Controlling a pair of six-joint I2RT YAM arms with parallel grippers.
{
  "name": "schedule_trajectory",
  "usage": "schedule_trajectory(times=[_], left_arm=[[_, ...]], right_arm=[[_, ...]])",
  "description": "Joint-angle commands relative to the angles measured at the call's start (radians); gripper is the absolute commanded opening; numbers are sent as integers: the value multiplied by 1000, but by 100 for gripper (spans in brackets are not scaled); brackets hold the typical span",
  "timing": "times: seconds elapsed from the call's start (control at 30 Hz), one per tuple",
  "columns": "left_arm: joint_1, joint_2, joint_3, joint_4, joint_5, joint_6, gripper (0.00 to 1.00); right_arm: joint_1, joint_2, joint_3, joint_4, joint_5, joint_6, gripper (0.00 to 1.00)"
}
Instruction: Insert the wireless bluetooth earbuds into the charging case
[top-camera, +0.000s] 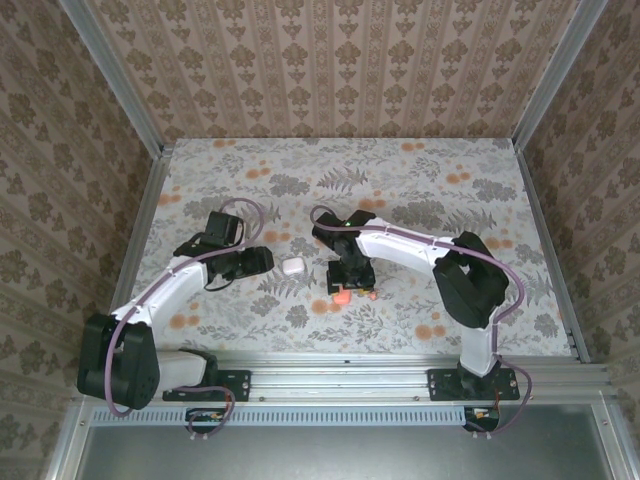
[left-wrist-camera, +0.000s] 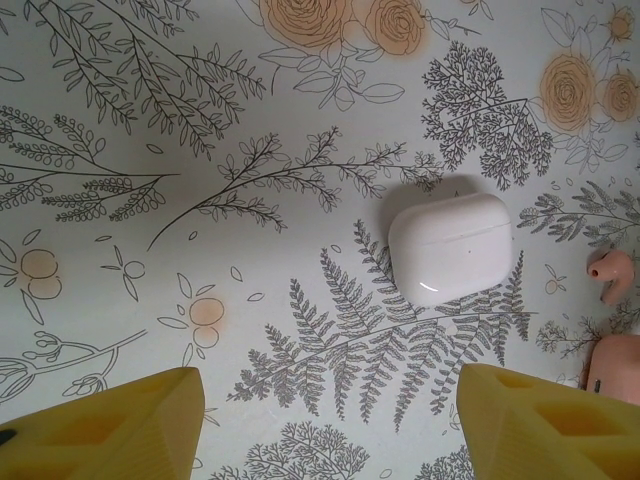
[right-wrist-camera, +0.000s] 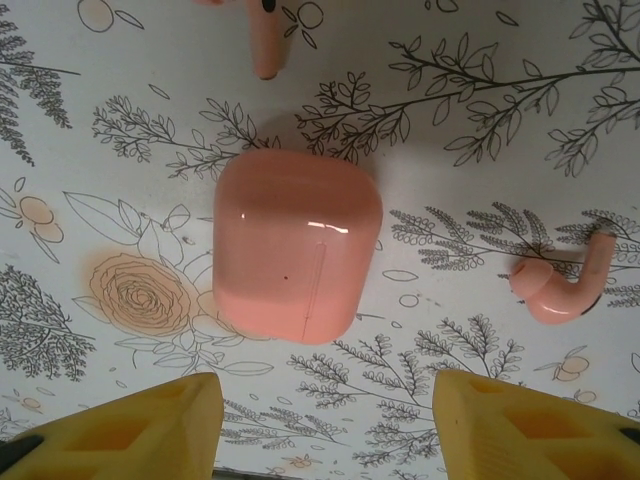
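Note:
A white charging case lies closed on the floral tablecloth, ahead and to the right of my left gripper. That gripper is open, with only cloth between its yellow fingers. In the top view the white case sits just right of the left gripper. A coral charging case lies closed just ahead of my open right gripper, which holds nothing. One coral earbud lies loose to the case's right, and another coral earbud lies beyond it at the top edge. The coral case rests beneath the right gripper.
The coral case and a coral earbud show at the right edge of the left wrist view. Patterned walls with metal rails enclose the table on three sides. The two arms are apart near the table's middle.

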Motion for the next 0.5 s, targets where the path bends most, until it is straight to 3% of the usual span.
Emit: schedule_trajectory(times=[0.0,0.47], left_arm=[[-7,9,-5,1,1,9,68],[-7,25,6,7,-3,4,68]], right_arm=[[6,36,27,-10,-2,-11,59],[1,118,61,19,-28,-36,59]])
